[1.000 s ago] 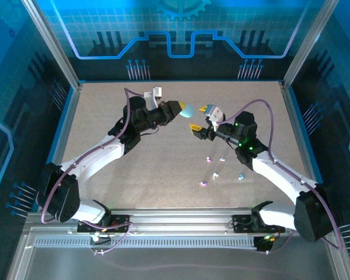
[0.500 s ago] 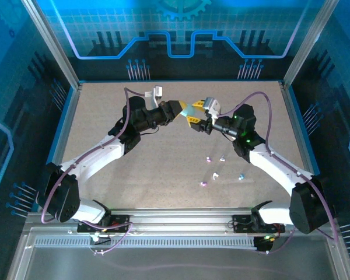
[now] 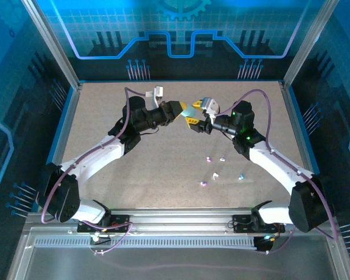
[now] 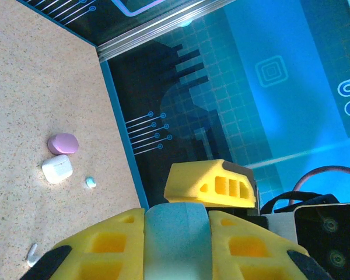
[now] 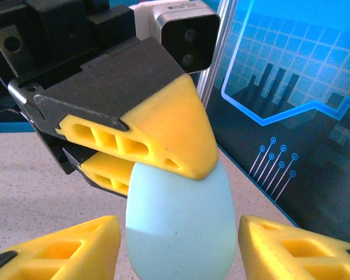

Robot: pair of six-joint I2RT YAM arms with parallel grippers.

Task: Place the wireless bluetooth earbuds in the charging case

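Above the far middle of the table (image 3: pixel 105 111), the left gripper (image 3: pixel 185 109) has its yellow fingers (image 5: pixel 163 137) pressed onto the narrow end of a pale blue charging case (image 5: pixel 181 254). It holds the case clear of the surface, rounded end thrust toward the other arm. The right gripper (image 5: pixel 178 230) meets it head-on, fingers spread to either side of that rounded end. A sliver of gap seems to show on each side, though whether a pad is brushing the shell is hard to say from this angle.

The pose reads as a two-handed job. One arm steadies the case in mid-air so the other can take hold of it, probably to get the lid open, since no seam or gap shows and the case looks closed.

Down on the table, nearer and to the right of the meeting grippers, the wireless earbuds (image 3: pixel 214 175) lie loose in a small scatter of pink, white and blue. They are well apart from the held case, and none is yet inside. Toward the table's right edge, seen from the left wrist, a purple case (image 4: pixel 63 143) and a white case (image 4: pixel 57 169) sit just beside each other, with a tiny blue bud (image 4: pixel 91 182) close by.
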